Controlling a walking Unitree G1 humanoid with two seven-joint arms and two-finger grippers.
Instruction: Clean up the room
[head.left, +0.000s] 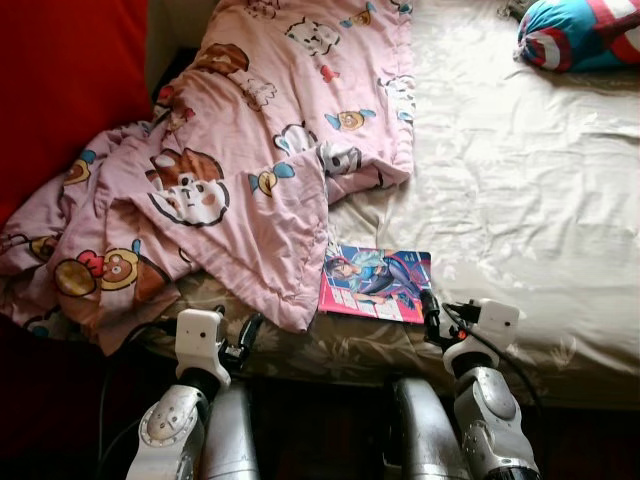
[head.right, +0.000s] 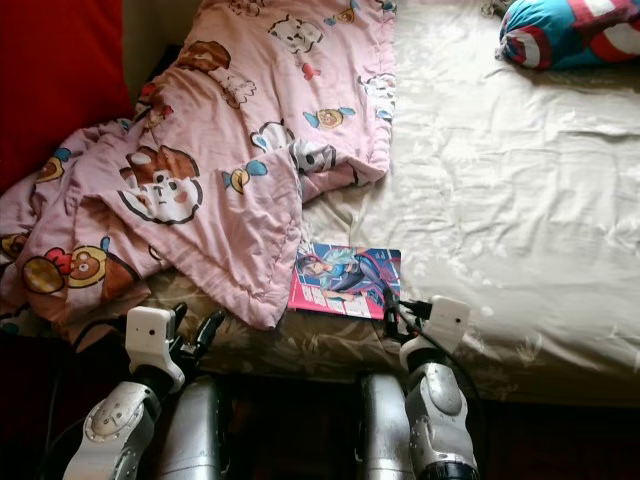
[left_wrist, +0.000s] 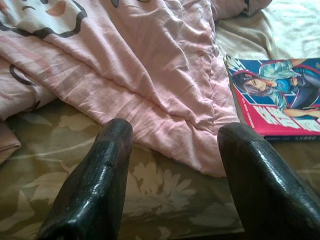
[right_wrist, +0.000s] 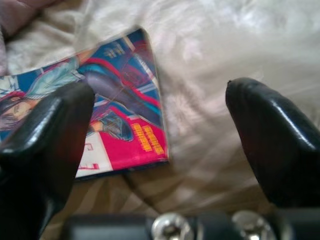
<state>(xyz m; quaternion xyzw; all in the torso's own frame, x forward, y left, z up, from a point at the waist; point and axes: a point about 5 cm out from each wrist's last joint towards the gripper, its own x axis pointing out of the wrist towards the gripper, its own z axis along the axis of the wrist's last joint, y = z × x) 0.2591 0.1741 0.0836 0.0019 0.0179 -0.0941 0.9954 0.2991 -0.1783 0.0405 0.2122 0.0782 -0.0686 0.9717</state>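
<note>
On one bed (head.left: 520, 200): one comic book (head.left: 376, 283), one pink blanket (head.left: 250, 150).

Pink blanket (head.left: 240, 170) lies beside the comic book's (head.left: 376, 283) left edge; bedsheet (head.left: 520, 200) rightward lies open.

comic book (head.left: 376, 284) cover lettering too blurred to read, no other legible text

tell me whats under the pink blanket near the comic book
The pink blanket lies beside the comic book and over the bed sheet; anything else beneath is hidden.
</note>
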